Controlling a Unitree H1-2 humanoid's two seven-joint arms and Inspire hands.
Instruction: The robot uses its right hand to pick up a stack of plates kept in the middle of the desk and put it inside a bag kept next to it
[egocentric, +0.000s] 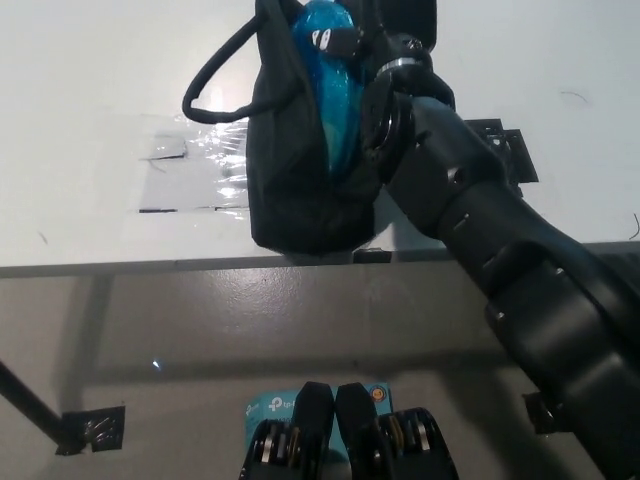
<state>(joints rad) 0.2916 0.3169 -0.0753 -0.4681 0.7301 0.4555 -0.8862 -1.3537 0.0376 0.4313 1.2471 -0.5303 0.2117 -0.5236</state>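
Observation:
A black bag (295, 160) stands on the white desk (90, 120) near its front edge, mouth upward, one handle looping out to the left. A stack of blue plates (335, 90) sits on edge, partly down inside the bag's mouth. My black right hand (365, 45) is at the top of the picture, open at the upper part of the plates; its arm runs down to the lower right. My left hand is not in view.
Clear tape patches (195, 165) lie on the desk left of the bag. Black tape marks (505, 150) show to the right of my arm. The desk's front edge (150, 265) runs across the middle, with grey floor (200, 340) below.

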